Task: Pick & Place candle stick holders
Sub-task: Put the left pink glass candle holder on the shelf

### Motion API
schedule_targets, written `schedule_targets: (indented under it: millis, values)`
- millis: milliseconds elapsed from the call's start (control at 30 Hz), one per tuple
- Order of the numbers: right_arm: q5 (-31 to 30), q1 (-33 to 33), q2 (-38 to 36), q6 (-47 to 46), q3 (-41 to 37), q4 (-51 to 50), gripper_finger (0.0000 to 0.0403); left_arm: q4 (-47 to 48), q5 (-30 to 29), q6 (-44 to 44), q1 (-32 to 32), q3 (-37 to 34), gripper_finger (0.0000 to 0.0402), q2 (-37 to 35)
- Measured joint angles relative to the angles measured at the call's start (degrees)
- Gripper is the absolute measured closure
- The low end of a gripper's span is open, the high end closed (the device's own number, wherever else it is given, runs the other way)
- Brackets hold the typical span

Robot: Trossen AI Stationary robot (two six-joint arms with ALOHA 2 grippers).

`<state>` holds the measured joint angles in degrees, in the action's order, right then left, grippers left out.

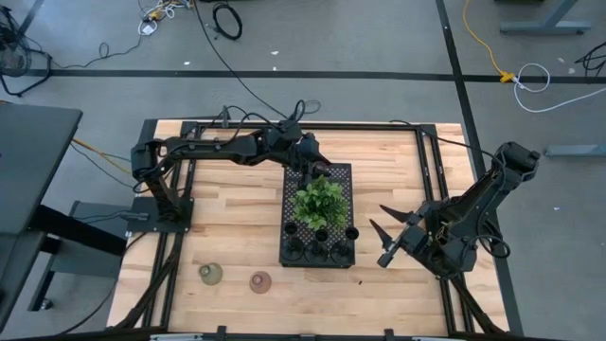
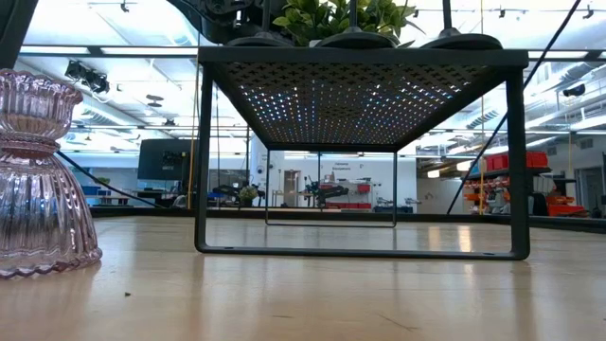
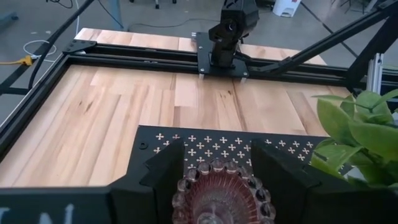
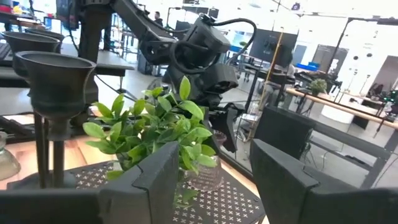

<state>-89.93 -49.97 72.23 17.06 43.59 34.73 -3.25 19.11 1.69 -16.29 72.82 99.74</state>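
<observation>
table: light butcher-block wood top (image 1: pixel 237 208) in a black metal frame
middle: black perforated metal tray stand (image 1: pixel 293 254)
near left: squat olive-green holder (image 1: pixel 210 274), pink-brown ribbed glass one (image 1: pixel 260 281) beside it

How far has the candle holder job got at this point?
Done: three black holders stand along the tray's front edge. In hand: the left gripper straddles a pink glass holder over the tray's far end. Left: the olive holder and pink-brown holder on the table. The right gripper waits, open.
</observation>
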Motion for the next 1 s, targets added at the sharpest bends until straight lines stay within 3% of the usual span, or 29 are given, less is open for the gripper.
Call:
schedule_targets:
  millis: [433, 667, 867, 1000]
  values:
    - [0.0, 9.4, -0.5, -4.3, -8.6, 2.8, 0.0202, -1.5, 0.0, 0.0, 0.0, 0.0, 0.0224, -0.1]
    - [1.3, 14.3, -8.8, -4.3, -18.2, 11.6, 0.0202, -1.4, 0.1, 0.0, 0.0, -0.1, 0.0223, -0.5]
    - [12.8, 19.5, -17.4, -6.3, -24.6, 13.3, 0.0202, -1.9, 0.2, 0.0, 0.0, -0.1, 0.0223, -2.0]
    - [22.6, 23.8, -21.3, -13.7, -25.6, 3.0, 0.0202, -1.9, 0.2, 0.1, 0.0, -0.1, 0.0223, -2.7]
